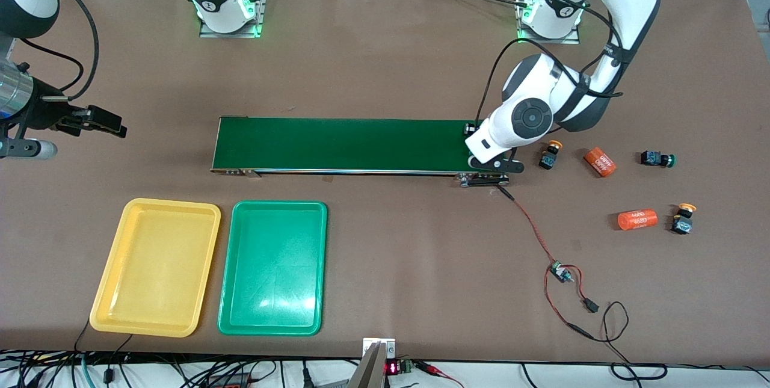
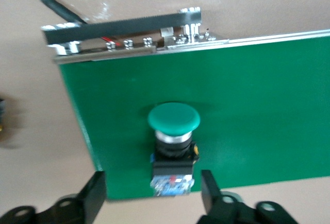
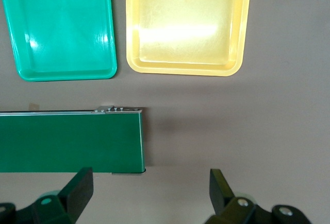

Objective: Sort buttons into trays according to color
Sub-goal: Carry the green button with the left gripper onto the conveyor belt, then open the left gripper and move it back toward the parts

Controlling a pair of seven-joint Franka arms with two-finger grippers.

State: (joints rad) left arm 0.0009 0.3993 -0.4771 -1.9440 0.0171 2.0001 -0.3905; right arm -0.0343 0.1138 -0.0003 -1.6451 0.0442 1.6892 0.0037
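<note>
Now green-capped button (image 2: 174, 147) on conveyor belt (image 2: 247, 105) (black-blue body), left gripper (image 2: 153, 193) fingers spread, unclasped, right gripper (image 3: 152, 193) fingers wide, empty.

The yellow tray (image 1: 155, 267) and green tray (image 1: 272, 268) look like smooth, glossy plastic that catches glare. The conveyor belt (image 1: 343, 144) is matt dark green, edged with bright metal. The surface (image 1: 385, 45) is matt brown. A green button (image 2: 174, 147) on the belt has a smooth, satin plastic cap.

Front camera high, facing robots; wrist cameras look down close; all share conveyor belt (image 1: 343, 144).
</note>
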